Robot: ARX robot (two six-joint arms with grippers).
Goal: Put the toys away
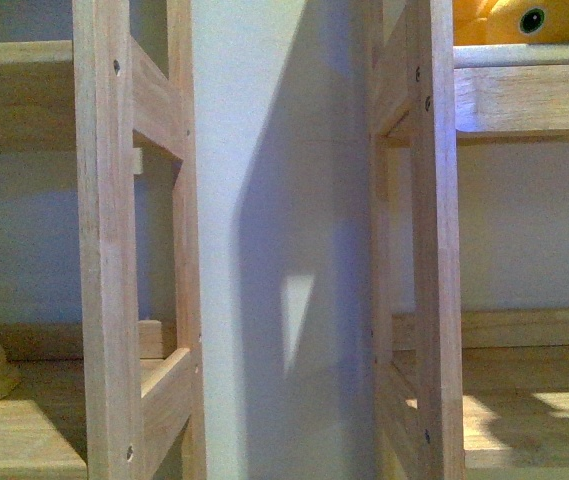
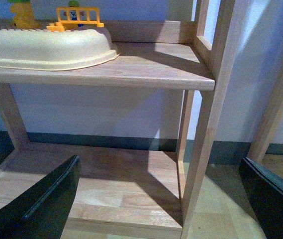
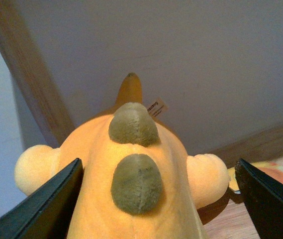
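Orange-yellow plush toy [image 3: 131, 184] with two olive patches sits on wooden shelf [image 3: 240, 219] between the right fingers [image 3: 51, 209], which are spread wide, one touching its flank. Left fingers [image 2: 47, 204] also wide, holding nothing, near lower shelf [image 2: 121, 189].

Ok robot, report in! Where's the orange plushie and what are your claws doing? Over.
Left gripper open, empty, facing wooden shelf. Right gripper open, straddling plush toy. Toy on upper right shelf. No obstruction visible.
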